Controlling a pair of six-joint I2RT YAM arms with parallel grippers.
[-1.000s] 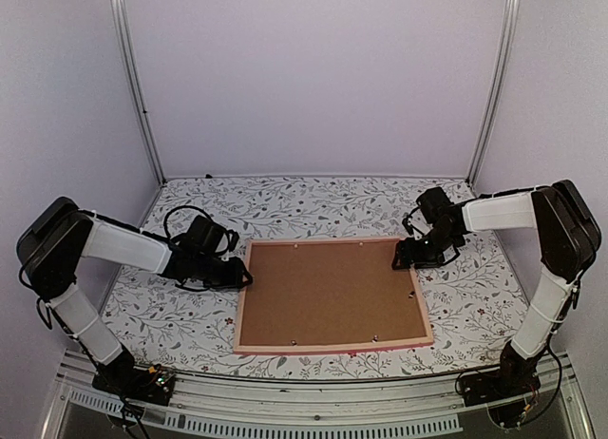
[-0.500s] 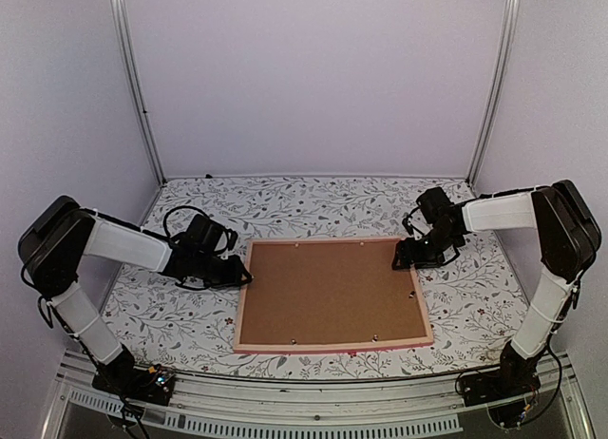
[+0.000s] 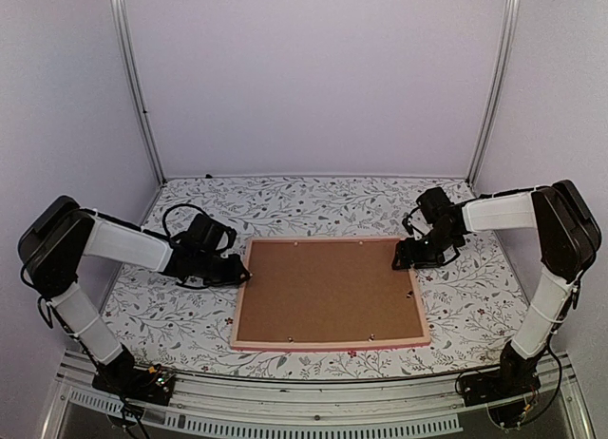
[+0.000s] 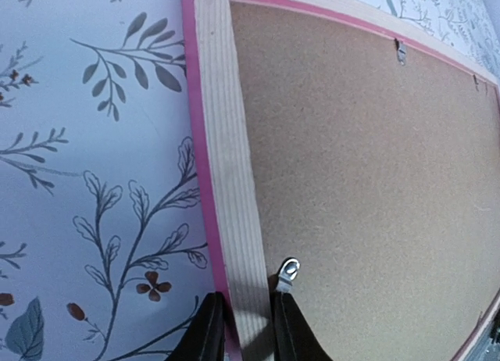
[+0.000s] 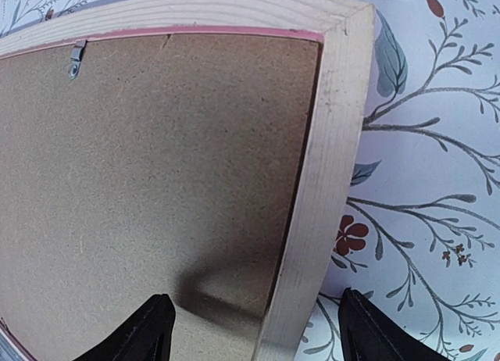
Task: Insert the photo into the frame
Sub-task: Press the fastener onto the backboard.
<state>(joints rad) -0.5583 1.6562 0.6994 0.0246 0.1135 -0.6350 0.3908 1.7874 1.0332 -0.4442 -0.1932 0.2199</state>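
The pink frame (image 3: 329, 343) lies flat on the flowery table (image 3: 190, 325), between the two arms, with its back side up. A brown backing board (image 3: 328, 292) fills the whole middle of it. The photo cannot be seen anywhere. It may be under the brown board, but the pictures do not show that, so I cannot say for sure. If it is in there, the big part of the job is done. What is left is to make sure the board is held down and to turn the frame over so the picture shows. A small metal tab (image 4: 289, 271) sits at the edge of the board by the left side, and I cannot tell if it is turned to hold the board. The left gripper (image 4: 248, 334) is at the left side of the frame, with its two fingers pressed close on the wooden strip, one finger on each side, so it is pinching the frame. The right gripper (image 5: 254, 330) is at the far right corner. Its fingers stand wide apart, one over the board and one over the table, with the wooden strip between them, and they do not squeeze it.
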